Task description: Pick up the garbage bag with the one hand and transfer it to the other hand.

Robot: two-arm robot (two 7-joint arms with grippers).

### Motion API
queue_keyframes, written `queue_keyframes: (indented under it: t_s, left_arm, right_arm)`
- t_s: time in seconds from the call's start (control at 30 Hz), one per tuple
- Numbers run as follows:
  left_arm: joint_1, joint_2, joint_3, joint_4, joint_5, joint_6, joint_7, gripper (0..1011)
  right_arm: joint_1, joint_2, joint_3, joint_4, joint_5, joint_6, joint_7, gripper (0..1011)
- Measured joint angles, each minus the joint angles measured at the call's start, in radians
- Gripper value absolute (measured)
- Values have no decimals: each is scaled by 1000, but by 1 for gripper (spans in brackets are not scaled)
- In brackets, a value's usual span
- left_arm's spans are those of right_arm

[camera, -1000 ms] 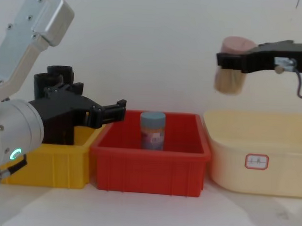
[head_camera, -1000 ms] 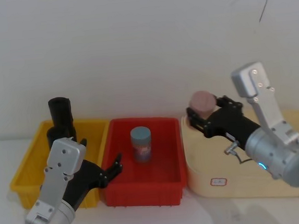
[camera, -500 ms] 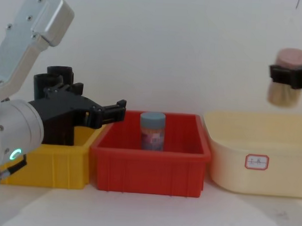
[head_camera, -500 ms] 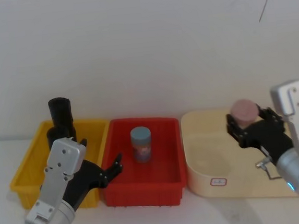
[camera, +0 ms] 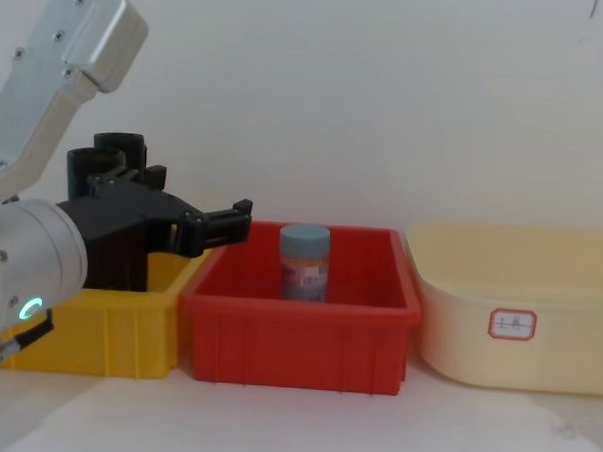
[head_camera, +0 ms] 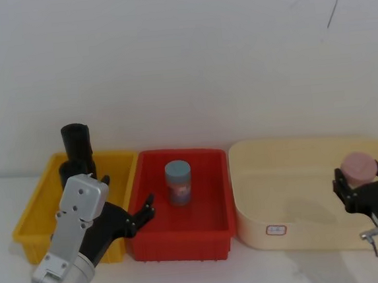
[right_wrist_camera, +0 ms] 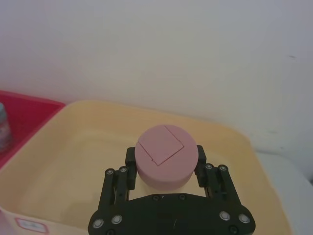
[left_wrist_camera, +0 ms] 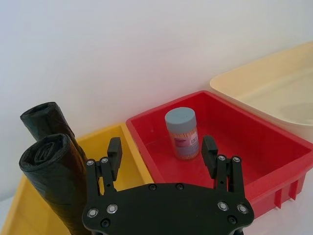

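Note:
Two black garbage bag rolls stand upright in the yellow bin, the farther garbage bag behind the nearer one; they also show in the left wrist view and the chest view. My left gripper hangs open over the near edge where the yellow and red bins meet, to the right of the rolls, holding nothing. At the far right, over the cream tub, my right gripper is shut on a pink-lidded jar.
A blue-lidded jar stands upright in the red bin between the yellow bin and the cream tub. The tub has a small label on its front wall. A white wall rises close behind all three containers.
My right gripper carried the pink-lidded jar to the right and nearer to me, leaving the chest view. The left arm, the rolls and the blue-lidded jar stayed put.

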Motion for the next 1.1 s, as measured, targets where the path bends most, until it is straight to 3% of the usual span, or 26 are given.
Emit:
queue_keyframes:
  t_s: [0.33, 0.83, 1.1]
  left_arm:
    - [0, 0, 0, 0, 0, 0, 0, 1001]
    - [0, 0, 0, 0, 0, 0, 0, 1001]
    - [0, 0, 0, 0, 0, 0, 0, 1001]
  right_arm:
    - [-2, -3, 4, 1, -9, -7, -4, 663]
    - [150, -16, -59, 117, -27, -6, 83, 666]
    - [194, -23, -77, 152, -35, 2, 103, 915]
